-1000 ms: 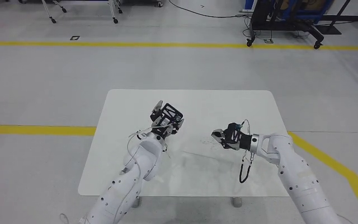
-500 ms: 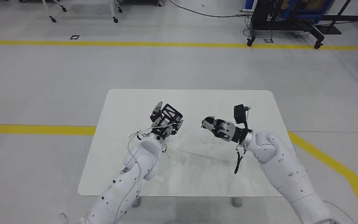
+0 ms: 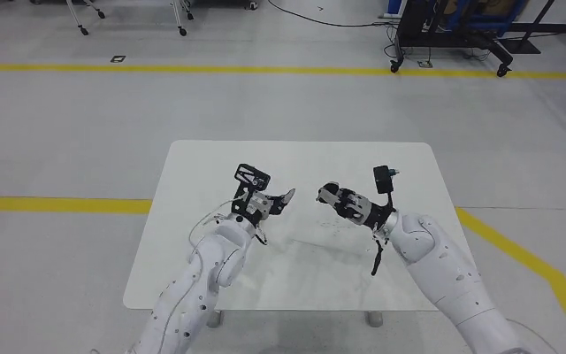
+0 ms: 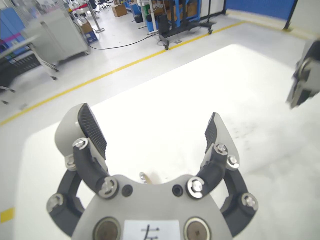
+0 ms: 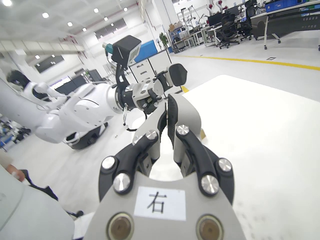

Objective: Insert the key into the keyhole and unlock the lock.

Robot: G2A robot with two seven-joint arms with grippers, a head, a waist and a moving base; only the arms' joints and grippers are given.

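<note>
My left gripper is open over the white table, its ribbed pads wide apart with nothing between them. Beneath its base a small tan and metal object lies on the table, mostly hidden; I cannot tell whether it is the lock or the key. In the top view the left gripper sits near the table's middle, facing my right gripper across a short gap. The right gripper is shut, fingers pressed together, with nothing visible between them. A tan sliver shows just behind one finger.
The tabletop carries faint scuff marks between the arms. The table's far half and its corners are bare white surface. Yellow floor lines run past the table, and carts stand far behind.
My right gripper swung left and away from me toward the table's middle, nearer the left gripper. The left gripper turned at the wrist so that its fingers now point toward the right one.
</note>
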